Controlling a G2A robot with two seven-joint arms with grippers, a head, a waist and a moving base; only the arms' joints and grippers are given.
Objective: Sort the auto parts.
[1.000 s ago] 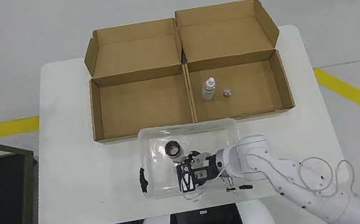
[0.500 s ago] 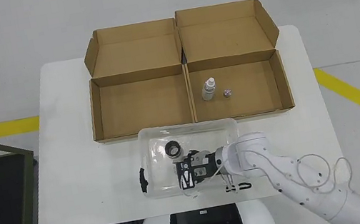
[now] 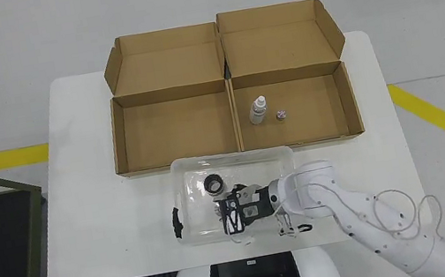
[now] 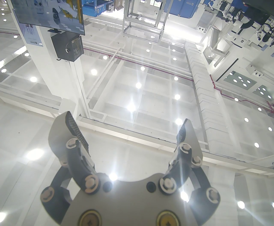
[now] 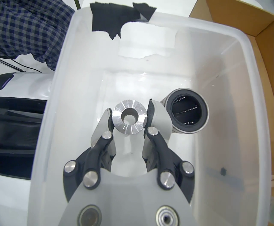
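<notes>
Nearest: 1 clear bin (image 3: 230,155), sitting close to near edge of white table (image 3: 91,206). 1 strip of black tape (image 3: 177,222) on bin's left end wall.

Inside bin, 2 parts:
- 1 silver ring (image 5: 128,127), clamped flat-face-up in right gripper (image 5: 130,111), jaws narrow, one pad on each side of ring. Placed roughly mid-bin, apart from every wall; cannot tell whether lifted off bin floor.
- 1 black-ended bearing (image 5: 187,111), lying tilted with bore open to right wrist view, just beside one gripper finger; touching or not, cannot tell. Toward bin's far wall in top view (image 3: 213,184).

Bare bin floor on both sides of gripper (image 3: 233,211); more room toward bin's right end.

Beyond bin: 2 cardboard boxes side by side, walls touching, lids folded back on far side.
- Left box (image 3: 175,132): plain floor in full view.
- Right box (image 3: 316,108): 2 items near its left wall, 1 white bottle (image 3: 259,110) and 1 small metal part (image 3: 282,114), just beside each other.

No visible gap between bin and boxes. Wide strips of white tabletop left and right of bin.

Left gripper (image 4: 127,119): pointing up at ceiling, fingers spread wide.
</notes>
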